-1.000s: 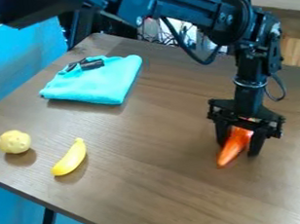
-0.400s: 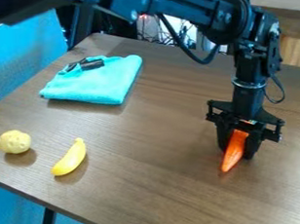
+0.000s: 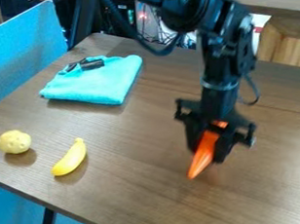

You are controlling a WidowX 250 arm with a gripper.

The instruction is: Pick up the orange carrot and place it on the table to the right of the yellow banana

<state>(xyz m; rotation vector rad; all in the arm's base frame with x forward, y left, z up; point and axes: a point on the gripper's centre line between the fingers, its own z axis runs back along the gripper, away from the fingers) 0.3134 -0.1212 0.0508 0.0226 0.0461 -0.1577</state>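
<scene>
Your gripper (image 3: 206,156) is found pinching an orange carrot (image 3: 203,155), tip downward. You have a banana (image 3: 70,157) lying near a potato (image 3: 14,142).

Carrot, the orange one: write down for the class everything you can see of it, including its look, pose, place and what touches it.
The carrot is bright orange, with a smooth-looking surface that suggests plastic, and it tapers to a narrow tip. The jaws of the black gripper hold it and partly cover its sides and thicker upper part. It slants, with its tip down and toward the picture's left, low over the brown wooden table. Whether the tip touches the table is unclear.
</scene>
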